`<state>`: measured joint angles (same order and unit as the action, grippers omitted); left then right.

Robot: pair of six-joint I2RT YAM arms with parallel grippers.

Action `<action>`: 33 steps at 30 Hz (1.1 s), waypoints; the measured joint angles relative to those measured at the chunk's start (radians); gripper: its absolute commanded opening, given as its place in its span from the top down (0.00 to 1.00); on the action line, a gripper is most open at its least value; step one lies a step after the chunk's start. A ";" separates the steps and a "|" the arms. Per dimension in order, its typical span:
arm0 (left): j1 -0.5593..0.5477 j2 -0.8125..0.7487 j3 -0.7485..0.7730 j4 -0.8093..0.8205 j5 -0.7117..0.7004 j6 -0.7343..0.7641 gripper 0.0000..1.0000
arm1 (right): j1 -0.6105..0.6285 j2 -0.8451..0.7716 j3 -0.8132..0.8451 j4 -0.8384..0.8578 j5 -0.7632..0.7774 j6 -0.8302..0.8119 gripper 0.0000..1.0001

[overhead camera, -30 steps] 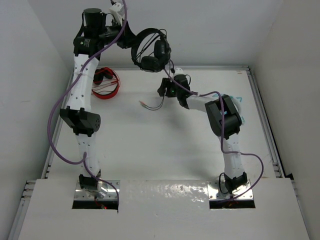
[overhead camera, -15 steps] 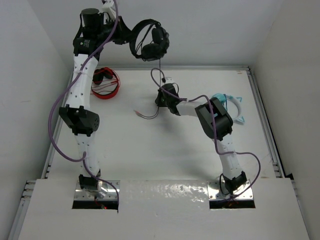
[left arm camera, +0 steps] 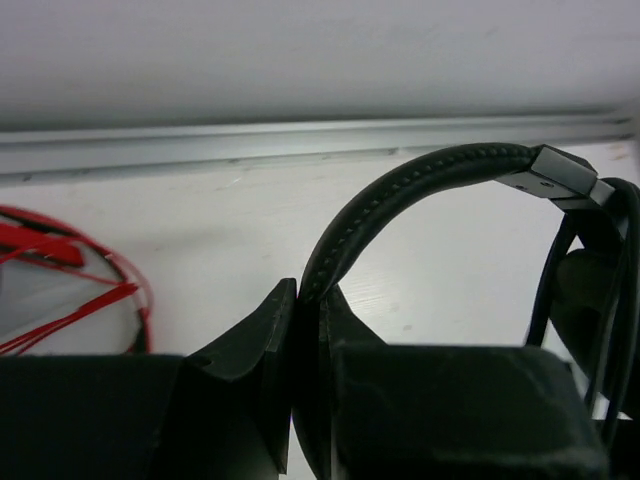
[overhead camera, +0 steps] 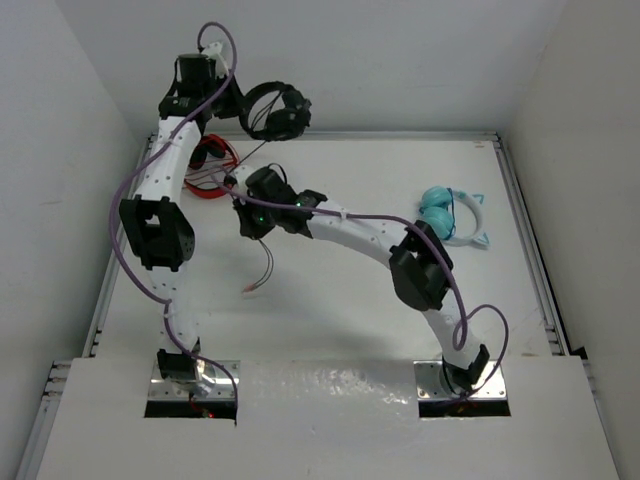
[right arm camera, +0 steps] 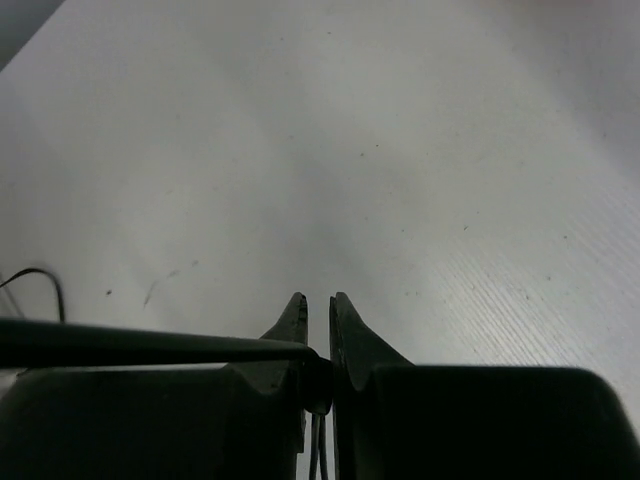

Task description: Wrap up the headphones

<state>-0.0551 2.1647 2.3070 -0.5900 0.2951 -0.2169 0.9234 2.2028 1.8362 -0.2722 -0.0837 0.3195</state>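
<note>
Left fingers [left arm camera: 292, 310] pinch headphones [left arm camera: 420, 170] headband; only right wrist shows cable [right arm camera: 150, 346] clamped.

The top camera looks down from above and behind the arm bases over the whole flat white table [overhead camera: 330, 320]. Both wrist cameras look forward, low and close, onto the same table.

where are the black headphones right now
Top view, far left: the headphones are held up by the headband in the left pincer, above the red headphones. Their cable runs down through the right pincer.
</note>
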 measured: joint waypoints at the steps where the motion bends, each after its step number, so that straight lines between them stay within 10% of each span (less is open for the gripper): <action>1: -0.002 0.000 -0.029 0.008 -0.025 0.034 1.00 | 0.000 -0.007 0.036 -0.040 -0.011 -0.008 1.00; 17: -0.036 -0.001 -0.197 -0.035 -0.005 0.570 1.00 | -0.139 -0.123 0.269 -0.599 0.278 -0.307 1.00; 33: -0.048 -0.001 -0.080 -0.300 0.295 0.779 1.00 | -0.310 -0.208 0.349 -0.446 0.494 -0.477 1.00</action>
<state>-0.1032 2.1639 2.2272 -0.8898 0.5903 0.5625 0.6136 1.9953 2.1857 -0.7177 0.4103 -0.1574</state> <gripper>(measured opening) 0.081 0.080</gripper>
